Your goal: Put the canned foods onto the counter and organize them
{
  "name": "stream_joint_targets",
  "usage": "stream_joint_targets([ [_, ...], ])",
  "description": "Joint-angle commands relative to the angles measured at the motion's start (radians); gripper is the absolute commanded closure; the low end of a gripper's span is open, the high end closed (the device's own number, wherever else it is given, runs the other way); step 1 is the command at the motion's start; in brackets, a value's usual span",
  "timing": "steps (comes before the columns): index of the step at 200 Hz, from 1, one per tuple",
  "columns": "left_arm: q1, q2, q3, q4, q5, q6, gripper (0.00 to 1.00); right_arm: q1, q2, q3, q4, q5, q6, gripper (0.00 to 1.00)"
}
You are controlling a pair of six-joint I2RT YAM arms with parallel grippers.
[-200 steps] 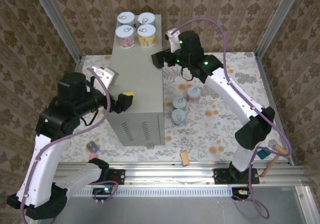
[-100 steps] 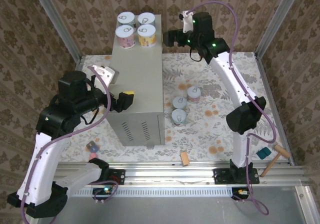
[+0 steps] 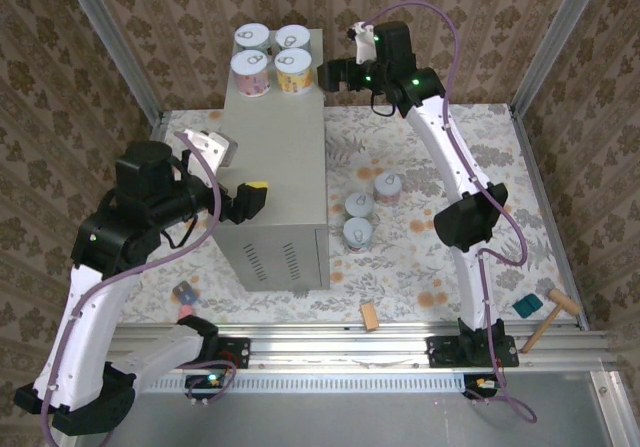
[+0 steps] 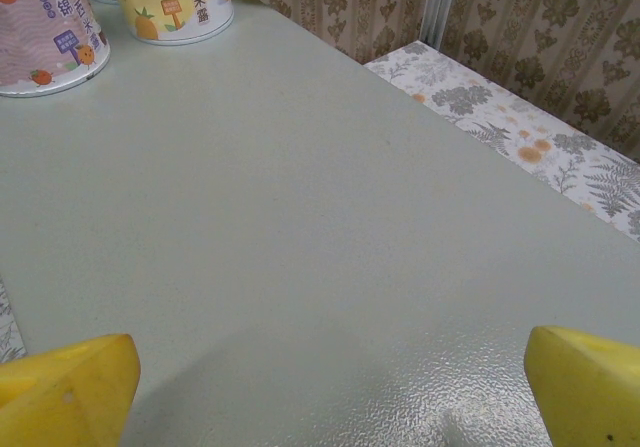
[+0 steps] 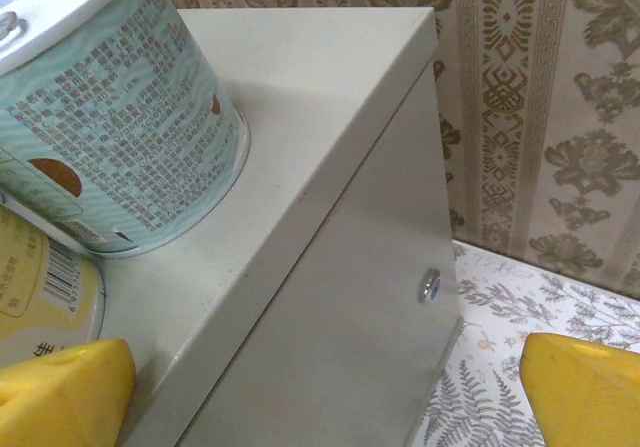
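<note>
Nearing the counter [image 3: 275,167], right pincer [image 3: 326,73].

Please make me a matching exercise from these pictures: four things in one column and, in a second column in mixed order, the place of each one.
Things
1. pink-label can
2. can nearest the arm bases
3. left gripper
4. wooden block

Places
a. on the floral floor, right of the counter
b. open, at the counter's left edge, facing its bare top
c. beside the metal rail
d. on the counter's far end

Pairs: 1-d, 2-a, 3-b, 4-c
</note>
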Motion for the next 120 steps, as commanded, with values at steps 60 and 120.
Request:
stream_joint_targets([
  [60,-0.001,0.007,0.029,-0.008,-0.008,-0.013,0.0,0.0,0.044,0.047,-0.023,-0.051,0.01,0.0],
  [120,-0.001,0.005,0.033,-0.011,-0.01,-0.014,0.0,0.006,0.049,0.049,-0.02,-0.063,0.013,0.0],
])
